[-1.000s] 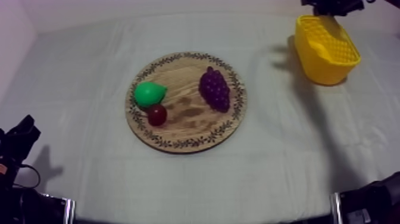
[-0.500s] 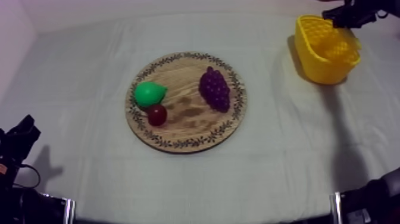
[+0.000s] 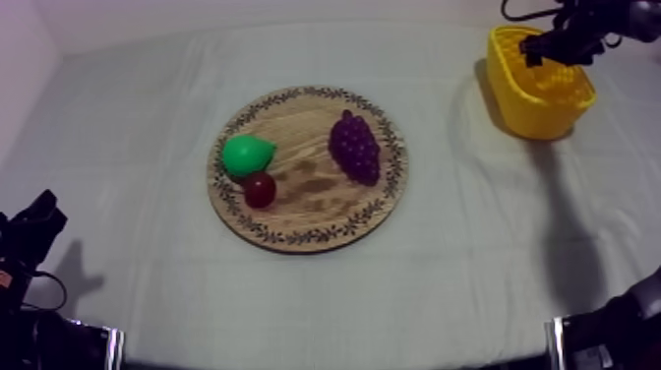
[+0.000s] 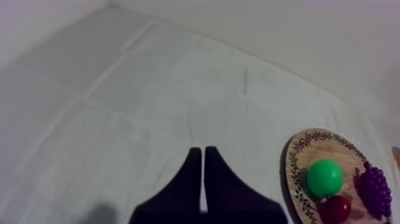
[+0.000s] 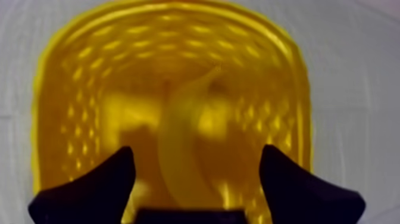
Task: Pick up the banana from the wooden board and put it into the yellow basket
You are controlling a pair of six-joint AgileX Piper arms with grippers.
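First, lower left of the top view: left gripper (image 4: 202, 154), black fingers pressed into a narrow wedge, holding nothing. Centre: round wooden board with patterned rim (image 3: 315, 212), bearing green pear (image 3: 246, 154), small red fruit (image 3: 260, 189) and purple bunch of grapes (image 3: 356, 148). Upper right: yellow basket (image 3: 536, 108), with yellow toy banana (image 5: 178, 119) lying inside. Over it, right gripper (image 5: 196, 154), fingers wide apart, empty. Step judged: release done. Next move: lift straight up, clear of the rim.

- No text, label, brand, number or sign can be read anywhere;
- the wooden board (image 3: 310, 192) carries only a dark leafy pattern round its rim, no letters;
- the yellow basket (image 3: 511, 91) bears no lettering
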